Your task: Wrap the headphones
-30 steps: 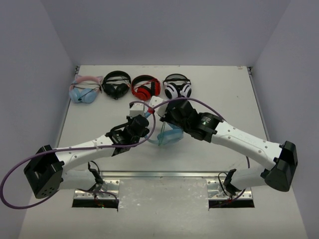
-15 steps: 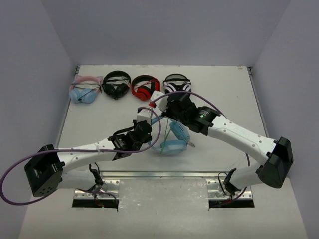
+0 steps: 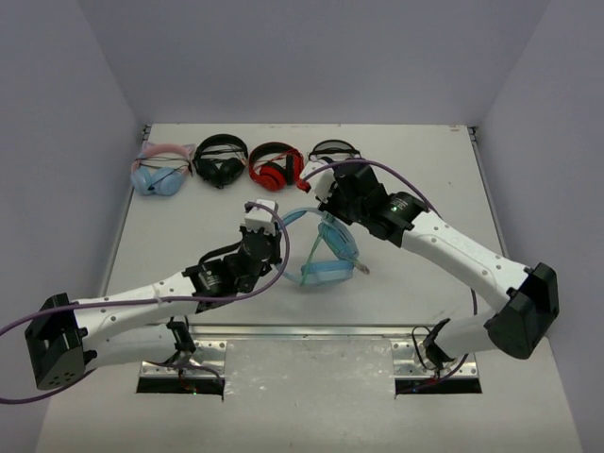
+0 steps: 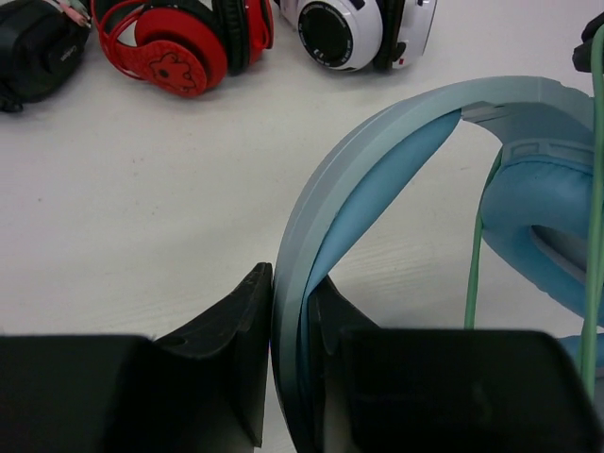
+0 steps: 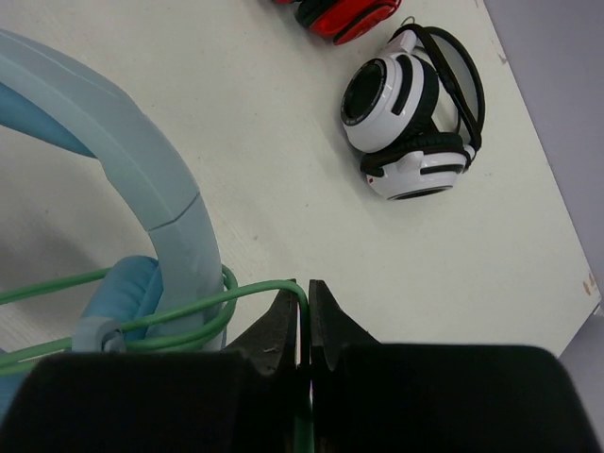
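The sky-blue headphones (image 3: 326,253) are held up over mid-table between the two arms. My left gripper (image 3: 267,213) is shut on their headband (image 4: 377,160), held between its two jaws. My right gripper (image 3: 316,184) is shut on the thin mint-green cable (image 5: 189,307), which loops around the headband stem (image 5: 151,189) above the blue ear cup (image 5: 113,283). In the left wrist view the cable (image 4: 477,274) hangs down past the padded ear cup (image 4: 538,217).
Four other pairs lie in a row at the back: pale blue with pink cat ears (image 3: 160,170), black (image 3: 220,159), red (image 3: 275,165) and white-and-black (image 3: 335,151). The white-and-black pair (image 5: 415,113) lies close behind my right gripper.
My right gripper has just closed on the cable. My left arm has moved up with the headband, and the headphones have turned.
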`<action>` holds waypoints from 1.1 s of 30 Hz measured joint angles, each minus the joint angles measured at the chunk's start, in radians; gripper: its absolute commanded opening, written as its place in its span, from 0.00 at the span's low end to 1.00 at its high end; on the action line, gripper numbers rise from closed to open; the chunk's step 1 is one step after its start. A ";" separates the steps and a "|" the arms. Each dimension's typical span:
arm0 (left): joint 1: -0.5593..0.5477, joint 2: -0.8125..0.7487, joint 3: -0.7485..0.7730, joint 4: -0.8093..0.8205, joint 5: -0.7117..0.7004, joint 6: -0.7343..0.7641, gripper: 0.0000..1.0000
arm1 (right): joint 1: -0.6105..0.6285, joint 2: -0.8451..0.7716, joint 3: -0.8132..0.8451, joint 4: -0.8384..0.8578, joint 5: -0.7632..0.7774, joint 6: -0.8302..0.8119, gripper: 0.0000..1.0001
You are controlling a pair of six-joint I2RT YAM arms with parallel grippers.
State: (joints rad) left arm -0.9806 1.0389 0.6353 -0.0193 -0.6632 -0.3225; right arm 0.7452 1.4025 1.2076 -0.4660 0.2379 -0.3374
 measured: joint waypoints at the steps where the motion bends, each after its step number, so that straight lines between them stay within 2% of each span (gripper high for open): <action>1: 0.000 -0.007 0.000 -0.004 -0.006 -0.001 0.00 | -0.008 -0.007 -0.001 0.000 -0.013 0.005 0.04; 3: 0.000 -0.015 0.000 -0.007 -0.010 -0.005 0.01 | -0.021 -0.025 -0.002 0.001 -0.032 0.018 0.09; 5: 0.000 -0.016 0.000 -0.009 -0.005 -0.012 0.00 | -0.028 -0.041 -0.005 0.002 -0.043 0.029 0.10; 9: -0.001 -0.016 0.014 -0.035 0.024 -0.024 0.00 | -0.050 -0.066 -0.032 0.016 -0.063 0.059 0.21; 15: 0.001 -0.016 0.064 -0.091 0.085 -0.030 0.00 | -0.131 -0.085 -0.053 0.015 -0.117 0.130 0.23; 22: 0.078 0.003 0.109 -0.103 0.213 -0.029 0.01 | -0.212 -0.144 -0.109 0.034 -0.214 0.231 0.23; 28: 0.115 0.042 0.174 -0.145 0.288 -0.005 0.00 | -0.278 -0.183 -0.181 0.068 -0.293 0.324 0.35; 33: 0.154 0.090 0.244 -0.161 0.357 0.033 0.00 | -0.358 -0.233 -0.219 0.072 -0.368 0.404 0.39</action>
State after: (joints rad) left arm -0.8261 1.1290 0.8791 -0.1799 -0.3065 -0.2897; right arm 0.3874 1.1698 0.9890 -0.3935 -0.1303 0.0669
